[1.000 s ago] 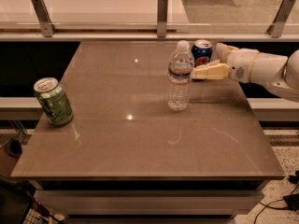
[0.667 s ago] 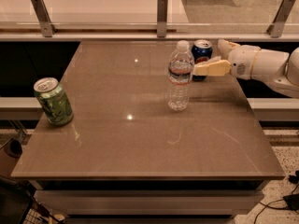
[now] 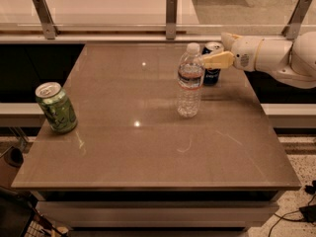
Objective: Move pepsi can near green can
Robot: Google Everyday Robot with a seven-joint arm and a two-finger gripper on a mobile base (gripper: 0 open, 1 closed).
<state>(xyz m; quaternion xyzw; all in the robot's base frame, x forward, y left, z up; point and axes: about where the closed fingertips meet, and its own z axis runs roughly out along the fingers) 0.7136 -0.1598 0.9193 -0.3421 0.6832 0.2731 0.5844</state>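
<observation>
The pepsi can (image 3: 212, 76), dark blue with a silver top, stands at the far right of the table, just behind the water bottle. My gripper (image 3: 213, 49) reaches in from the right on a white arm. It is open, with one yellowish finger (image 3: 217, 60) across the front of the can and the other behind its top. The can still rests on the table. The green can (image 3: 57, 107) stands upright near the table's left edge, far from the pepsi can.
A clear plastic water bottle (image 3: 190, 80) stands upright just left and in front of the pepsi can. The brown table (image 3: 148, 147) has a glass rail with metal posts (image 3: 171, 17) along its far edge. Cables lie on the floor at lower right.
My gripper has moved a little to the left, closing in around the pepsi can. The cans and the bottle have not moved.
</observation>
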